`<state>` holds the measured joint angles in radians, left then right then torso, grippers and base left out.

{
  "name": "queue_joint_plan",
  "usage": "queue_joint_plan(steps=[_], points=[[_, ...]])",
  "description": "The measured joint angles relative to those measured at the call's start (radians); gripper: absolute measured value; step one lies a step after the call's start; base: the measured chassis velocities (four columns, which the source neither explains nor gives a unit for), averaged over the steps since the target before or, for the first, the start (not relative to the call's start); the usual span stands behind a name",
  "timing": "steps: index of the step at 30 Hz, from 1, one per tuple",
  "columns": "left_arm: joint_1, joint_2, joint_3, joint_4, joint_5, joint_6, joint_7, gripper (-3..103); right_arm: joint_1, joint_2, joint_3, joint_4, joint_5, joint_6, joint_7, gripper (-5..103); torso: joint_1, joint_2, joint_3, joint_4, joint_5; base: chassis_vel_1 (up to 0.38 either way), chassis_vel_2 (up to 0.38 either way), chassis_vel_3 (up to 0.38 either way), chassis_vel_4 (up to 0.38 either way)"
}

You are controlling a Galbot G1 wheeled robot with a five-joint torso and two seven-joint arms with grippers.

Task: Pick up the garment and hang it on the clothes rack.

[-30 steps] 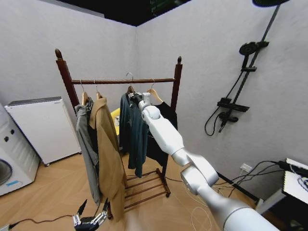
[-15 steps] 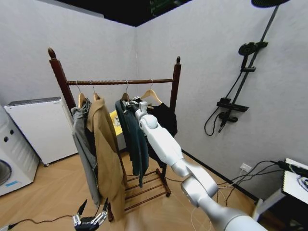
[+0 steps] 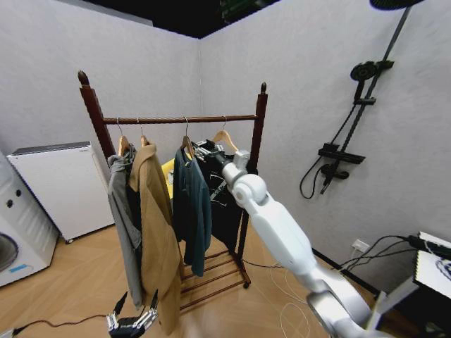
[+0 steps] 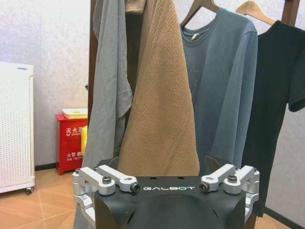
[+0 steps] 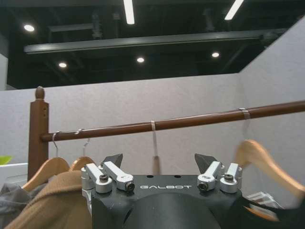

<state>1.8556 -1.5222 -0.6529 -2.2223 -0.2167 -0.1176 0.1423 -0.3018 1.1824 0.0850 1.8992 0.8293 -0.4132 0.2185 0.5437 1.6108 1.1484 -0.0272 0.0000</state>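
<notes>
Garment (image 3: pixel 191 204) looks dark teal, long-sleeved, hanging straight off the clothes rack (image 3: pixel 180 120) bar on its wooden hanger. My right gripper (image 3: pixel 209 150), fingers spread and empty, has let go since half a second ago, now at the hanger's 3 o'clock. Left gripper (image 3: pixel 132 322) hangs low, spread too.

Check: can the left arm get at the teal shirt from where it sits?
Probably not as is. The left gripper hangs low near the floor, fingers open, with the tan coat right ahead of it. The teal shirt hangs beyond, on the clothes rack.
</notes>
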Motion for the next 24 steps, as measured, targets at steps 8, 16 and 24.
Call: queue_joint_plan(steps=[8,16,24], points=[[0.000,0.000,0.000,0.000,0.000,0.000,0.000,100,-0.584,-0.195,0.434,0.379,-0.018,-0.018,0.022,100,0.000,0.000,0.000,-0.0008,0.0006,0.000,0.000,0.000,0.000],[0.000,0.000,0.000,0.000,0.000,0.000,0.000,100,-1.185,0.032,0.645,0.472,-0.288,0.169,-0.027,100,0.000,0.000,0.000,-0.0005,0.0002,0.000,0.000,0.000,0.000],[0.000,0.000,0.000,0.000,0.000,0.000,0.000,100,-1.455,0.169,0.671,0.462,-0.438,0.324,-0.097,100,0.000,0.000,0.000,-0.0005,-0.0001,0.000,0.000,0.000,0.000]])
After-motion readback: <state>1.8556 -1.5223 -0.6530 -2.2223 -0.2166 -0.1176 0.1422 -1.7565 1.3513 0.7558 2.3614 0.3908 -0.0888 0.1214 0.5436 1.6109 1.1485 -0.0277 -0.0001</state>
